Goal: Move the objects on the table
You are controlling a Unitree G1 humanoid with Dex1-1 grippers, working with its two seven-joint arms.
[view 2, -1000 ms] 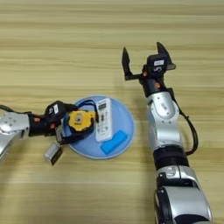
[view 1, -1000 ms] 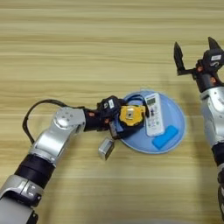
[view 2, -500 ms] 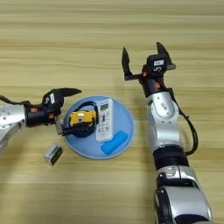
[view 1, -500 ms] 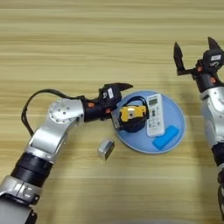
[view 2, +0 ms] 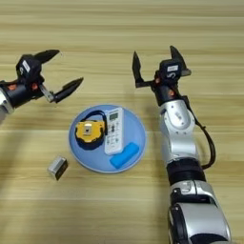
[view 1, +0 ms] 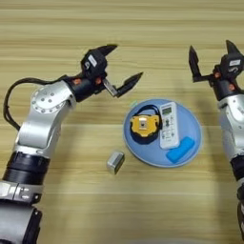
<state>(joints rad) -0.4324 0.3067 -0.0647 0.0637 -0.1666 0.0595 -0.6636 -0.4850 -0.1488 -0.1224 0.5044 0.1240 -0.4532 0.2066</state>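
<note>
You have most of the job behind you, judging by how things lie: the yellow-and-black tape measure (view 1: 144, 126) sits on the left half of the pale-blue plate (view 1: 190, 125), its black strap curling along the plate's upper left, and the slim white remote (view 1: 168, 125) lies just beside it toward the middle, running lengthwise up the plate, with a small blue block (view 1: 180, 149) near the plate's lower right rim. What looks left is the small silver-grey box (view 1: 115, 161), which rests on the bare wooden table (view 1: 57, 28) just off the plate's lower left edge, apart from the rim and held by nothing. Your left gripper (view 1: 117, 66) hangs above the table, up and to the left of the plate, with its two black fingers spread wide and nothing between them. Your right gripper (view 2: 156, 61) is parked upright over the table beyond the plate's upper right, jaws likewise wide apart and empty. Against the frame a second ago, your left gripper has pulled up and away: then it was low at the plate's left rim, right by the tape measure, with the box close under the forearm; half a second ago it was already open and lifting clear. The box, the tape measure, the remote and the blue block lie where they did half a second ago, and your right arm has not stirred throughout.
</note>
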